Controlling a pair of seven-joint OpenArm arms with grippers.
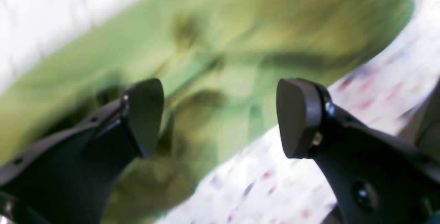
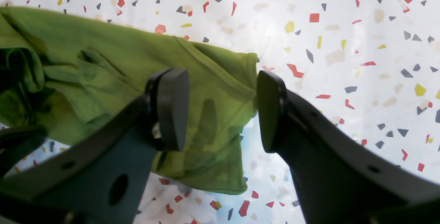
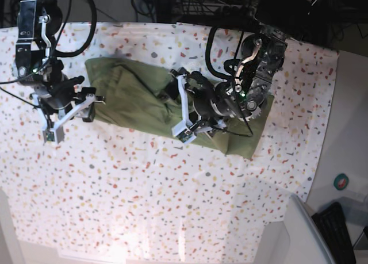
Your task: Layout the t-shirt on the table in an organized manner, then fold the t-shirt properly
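— Between my left gripper (image 1: 220, 117) pads: nothing, jaws parted above the shirt (image 3: 138, 103), bunched lengthwise on the table (image 3: 172, 206).
— Right gripper (image 2: 222, 110)?
— Also parted, empty, at a sleeve hem. Cloth looks light, limp; I'd pinch hems or corners.

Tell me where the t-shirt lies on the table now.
In the base view the t-shirt lies across the far half of the table, between the right gripper at its left end and the left gripper over its middle.

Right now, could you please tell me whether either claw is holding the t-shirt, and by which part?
Neither. The left claw and the right claw both stand open above the t-shirt, with nothing between their pads.
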